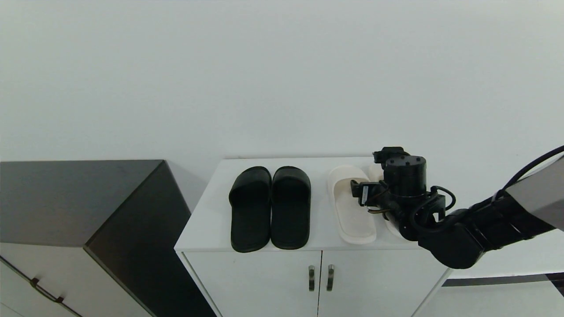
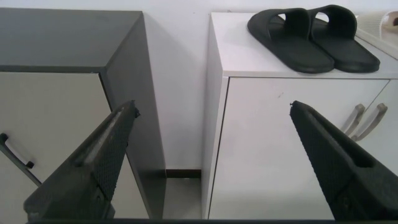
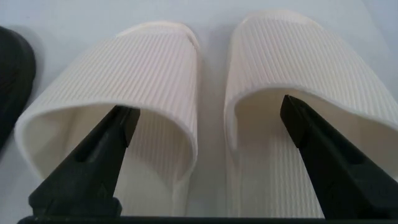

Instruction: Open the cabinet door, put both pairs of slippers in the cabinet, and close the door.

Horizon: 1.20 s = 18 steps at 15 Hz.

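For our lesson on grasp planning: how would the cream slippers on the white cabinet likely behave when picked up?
The cream slippers look thick and moulded, so probably light and somewhat bendy, not floppy. Their ribbed straps should give grip. Lying flat on the cabinet top, they seem unlikely to roll or tip.

White cabinet (image 1: 255, 286) shut — black slippers (image 1: 264, 207) and cream slippers (image 1: 350, 207) lie paired, side by side, on its top
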Available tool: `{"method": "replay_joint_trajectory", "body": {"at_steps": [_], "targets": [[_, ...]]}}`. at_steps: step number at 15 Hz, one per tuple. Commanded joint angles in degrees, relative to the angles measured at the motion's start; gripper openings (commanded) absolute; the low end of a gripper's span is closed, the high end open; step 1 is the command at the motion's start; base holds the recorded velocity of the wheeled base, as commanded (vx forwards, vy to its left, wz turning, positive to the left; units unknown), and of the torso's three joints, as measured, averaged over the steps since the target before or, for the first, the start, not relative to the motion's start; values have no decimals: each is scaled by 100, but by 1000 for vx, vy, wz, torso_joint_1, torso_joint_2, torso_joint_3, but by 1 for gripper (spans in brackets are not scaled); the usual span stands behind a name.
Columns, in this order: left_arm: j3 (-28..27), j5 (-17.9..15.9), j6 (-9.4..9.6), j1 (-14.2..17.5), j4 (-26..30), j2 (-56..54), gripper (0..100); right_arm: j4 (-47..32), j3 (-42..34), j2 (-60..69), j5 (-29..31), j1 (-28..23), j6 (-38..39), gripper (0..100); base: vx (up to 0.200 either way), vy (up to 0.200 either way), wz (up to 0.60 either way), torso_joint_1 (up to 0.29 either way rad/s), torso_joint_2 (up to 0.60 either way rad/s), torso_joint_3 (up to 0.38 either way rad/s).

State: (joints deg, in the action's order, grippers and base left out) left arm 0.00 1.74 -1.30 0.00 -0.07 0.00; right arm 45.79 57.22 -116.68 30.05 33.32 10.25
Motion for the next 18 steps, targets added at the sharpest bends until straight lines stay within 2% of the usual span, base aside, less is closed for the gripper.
{"method": "replay_joint_trajectory", "body": {"at_steps": [1, 4, 5, 14, 18], "targets": [[0, 1, -1, 0, -1, 0, 100, 9, 149, -162, 1, -36, -32, 100, 0, 0, 0, 0, 0, 0], [0, 1, -10, 0, -1, 0, 100, 0, 360, -286, 1, -36, -50, 100, 0, 0, 0, 0, 0, 0], [0, 1, -10, 0, -1, 0, 100, 9, 395, -347, 10, -36, -50, 0, 0, 0, 0, 0, 0, 0], [0, 10, -10, 0, -1, 0, 100, 9, 228, 40, 36, 8, -58, 0, 0, 0, 0, 0, 0, 0], [0, 10, -10, 0, -1, 0, 100, -8, -554, 1050, -69, 430, -296, 0, 0, 0, 0, 0, 0, 0]]}}
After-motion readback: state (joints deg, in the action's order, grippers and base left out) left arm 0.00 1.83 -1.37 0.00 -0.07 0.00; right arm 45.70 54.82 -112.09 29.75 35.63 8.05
